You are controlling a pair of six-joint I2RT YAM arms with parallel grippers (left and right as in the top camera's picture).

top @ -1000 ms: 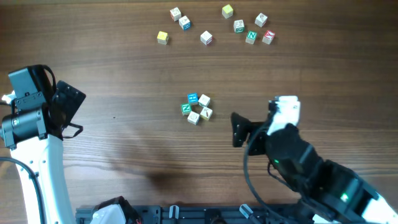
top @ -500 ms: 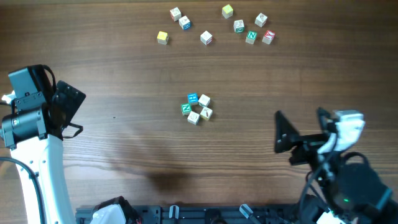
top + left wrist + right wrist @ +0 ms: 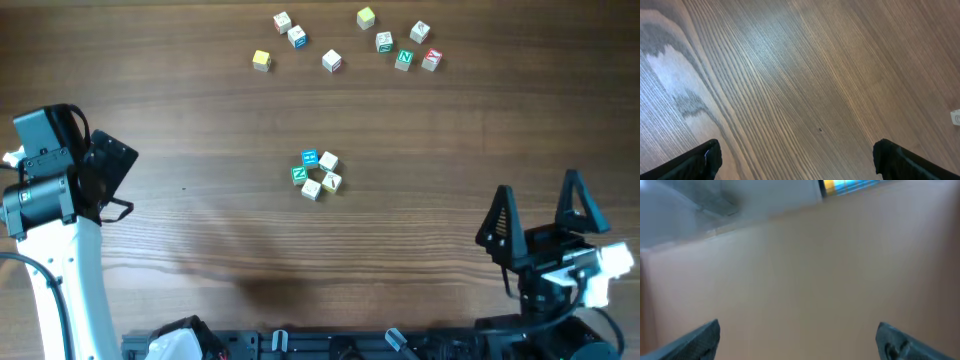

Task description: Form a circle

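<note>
The circle (image 3: 318,174) is a tight cluster of five letter cubes (one blue, one green, three cream) and sits near the centre of the tabletop (image 3: 200,110). Nine loose cubes (image 3: 332,61) lie scattered along the far edge, well apart from it. The left end effector (image 3: 112,182) hangs over the left side with its fingers spread wide, holding nothing; its wrist view shows wood grain between them. The right end effector (image 3: 536,212) stands at the near right — fingers apart, nothing gripped. Its wrist view is blurred.
</note>
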